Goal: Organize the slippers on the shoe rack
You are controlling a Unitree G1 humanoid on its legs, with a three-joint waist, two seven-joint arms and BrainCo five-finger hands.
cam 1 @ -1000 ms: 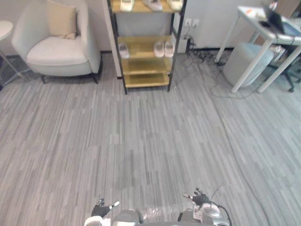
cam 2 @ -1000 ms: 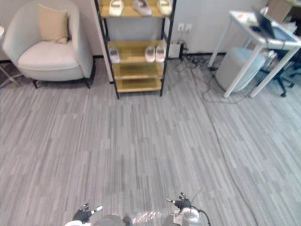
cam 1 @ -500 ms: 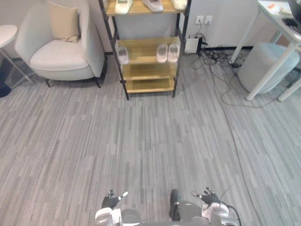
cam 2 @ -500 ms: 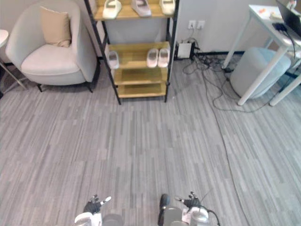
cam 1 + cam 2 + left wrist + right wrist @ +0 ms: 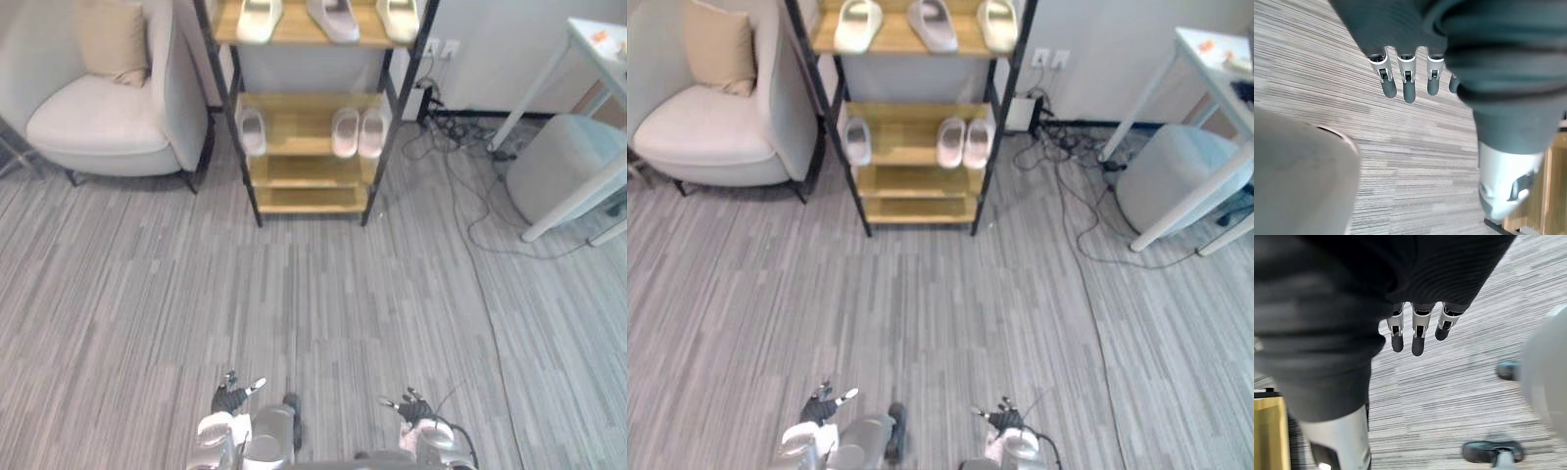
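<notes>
Currently, for your log:

- **Hands:** left hand (image 5: 231,399) and right hand (image 5: 409,407), both low. Fingers (image 5: 1408,85) straight, slightly apart, nothing held. Same on the right per its wrist view.
- **Rack:** shoe rack (image 5: 306,169) is well ahead of the fingertips, beyond reach.
- **Top shelf:** cream slipper (image 5: 259,18), grey slipper (image 5: 333,18), second cream slipper (image 5: 400,18).
- **Mid shelf:** lone slipper (image 5: 252,130) sits apart from the pair (image 5: 359,132).

Hazards, as I judge them:

- **Early reach:** if you reach before closing in, the fingers grab air.
- **Wide approach:** a wide line in could clip a rack post w/ fingertips and shake the top row loose.
- **Crowded pair:** the paired slippers touch, so a sloppy pinch may drag both or push one off the back.
- **Cables:** cable tangle (image 5: 460,147), ahead and right of the right fingers, is a snag risk if you drift that way.
- **Armchair:** armchair (image 5: 98,122), ahead and left of the left fingers, crowds that side.
</notes>
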